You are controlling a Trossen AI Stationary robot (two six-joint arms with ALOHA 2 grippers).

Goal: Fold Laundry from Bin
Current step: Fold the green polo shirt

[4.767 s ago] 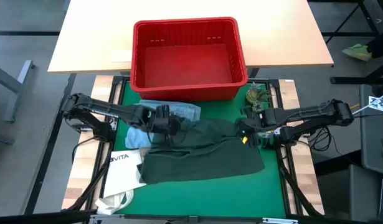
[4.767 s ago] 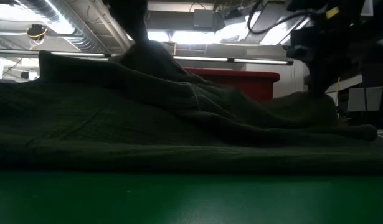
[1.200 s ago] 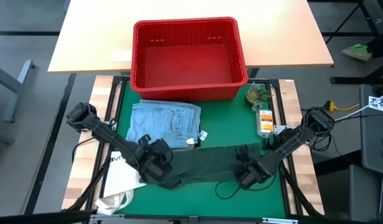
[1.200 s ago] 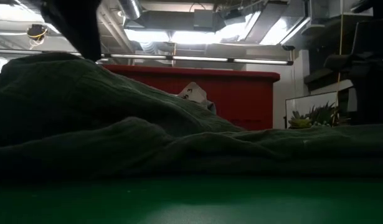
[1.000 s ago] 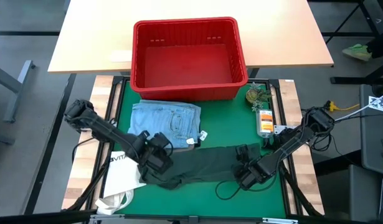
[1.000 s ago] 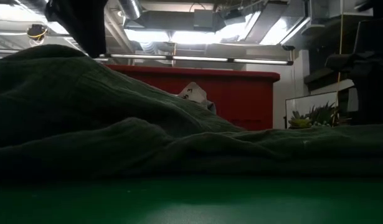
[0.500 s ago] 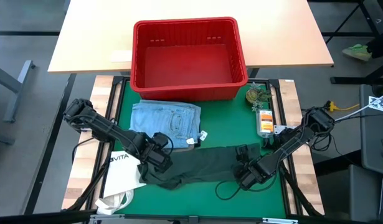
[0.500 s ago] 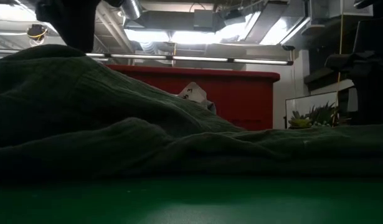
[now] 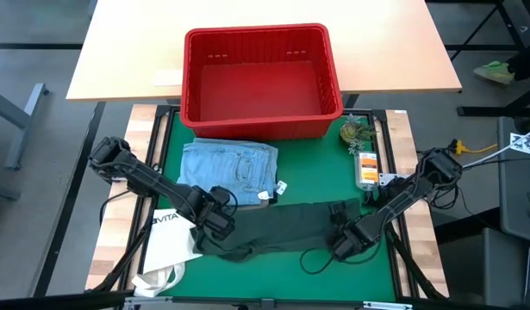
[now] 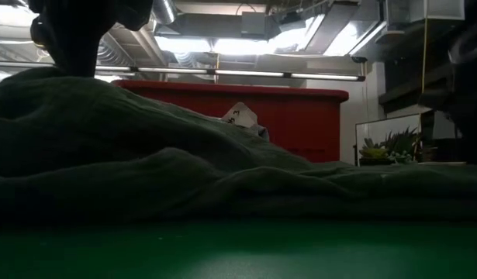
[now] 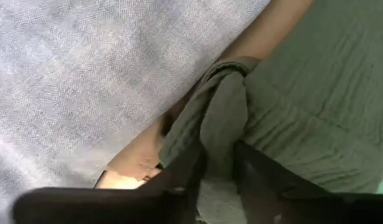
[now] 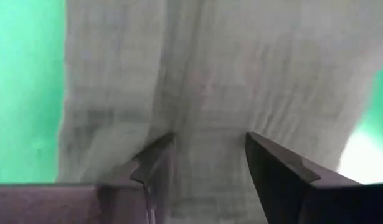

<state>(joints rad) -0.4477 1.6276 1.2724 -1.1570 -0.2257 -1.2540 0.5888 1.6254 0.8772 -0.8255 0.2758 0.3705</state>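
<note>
**Green garment raised at one end, fold half made**

The red bin [image 9: 263,79] is seen standing empty at the far side of the green mat [image 9: 282,267], partly on the pale table behind. Just in front of it, light blue jeans [image 9: 227,169] lie folded flat. Nearer the front edge, the dark green piece [image 9: 277,226] is stretched as a narrow band across the mat, its left end beside the white tote bag [image 9: 165,239].

The left gripper [image 9: 215,226] holds the band's left end raised off the mat; in its wrist view a bunched fold of green cloth is seen pinched between the two fingers [image 11: 191,180], so it is judged to be gripping the garment. The right gripper [image 9: 349,241] is lowered on the band's right end, with its fingers [image 12: 275,168] held apart and cloth lying between them; no firm pinch can be made out there.

From here, an uneven fold is the main hazard: if only the left end is truly held, the right end would be left behind on a lift, and the band would twist. A thick bunch could also slip from the left fingers under tension. The tote bag, touching the garment's left end, might be dragged along, and the folded jeans could be disturbed by a wide sweep.
</note>
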